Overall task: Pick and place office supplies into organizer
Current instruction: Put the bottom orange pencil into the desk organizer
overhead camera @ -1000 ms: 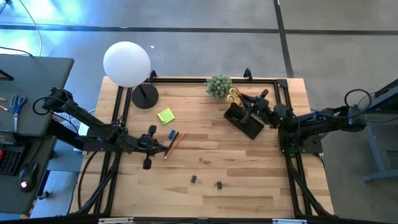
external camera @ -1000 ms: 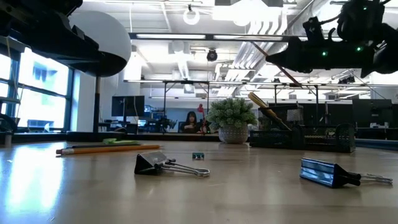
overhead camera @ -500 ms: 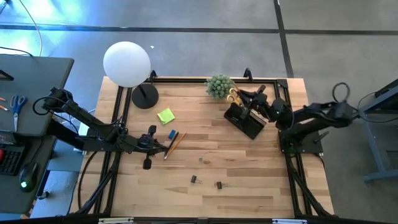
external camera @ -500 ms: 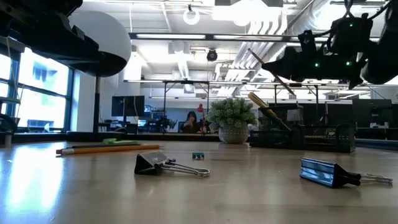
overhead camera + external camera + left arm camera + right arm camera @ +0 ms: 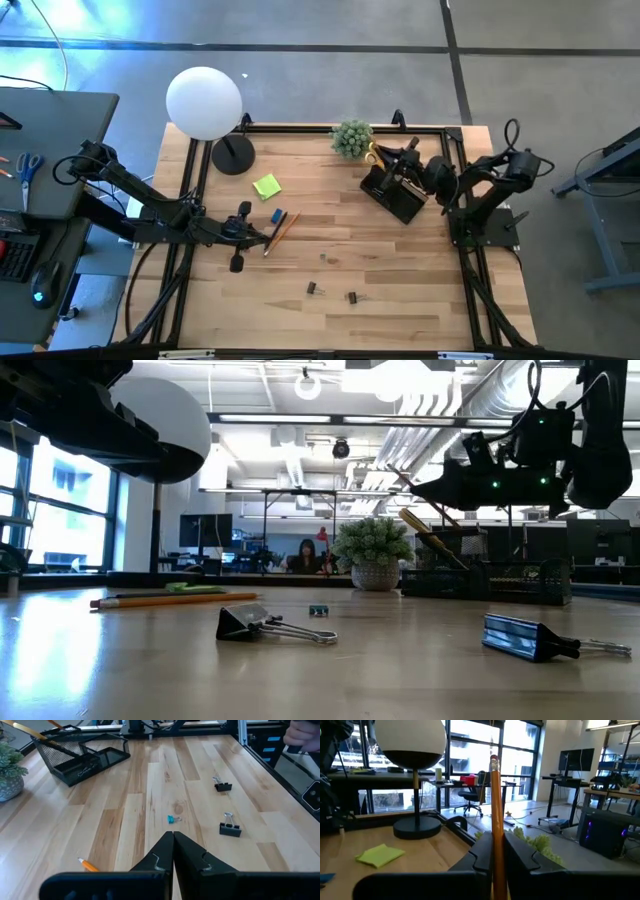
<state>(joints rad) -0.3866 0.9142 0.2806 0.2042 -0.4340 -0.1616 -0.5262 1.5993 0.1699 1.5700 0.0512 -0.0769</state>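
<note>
The right gripper (image 5: 497,851) is clamped on a slim orange pencil with a pink eraser tip (image 5: 496,815), held above the black wire-mesh organizer (image 5: 392,192) at the far right of the pale wooden plank counter (image 5: 400,280). In the wrist view the pencil stands straight up between the two dark fingers (image 5: 481,852). Yellow-handled scissors (image 5: 373,153) already stick out of the organizer, just beside a small green potted plant (image 5: 351,138).

The left gripper (image 5: 173,851) hovers well above the counter's left half, its fingers pressed together with nothing between them. Just beside it lie an orange pencil and a dark pencil (image 5: 280,226), a small blue block (image 5: 276,215) and a lime-green sticky-note pad (image 5: 266,186). Two black binder clips (image 5: 311,288) rest nearer the front edge, well apart from the organizer.

A white globe lamp on a round black base (image 5: 205,102) stands at the far left corner. Beyond the counter is a large office with tall windows, desks and monitors.
</note>
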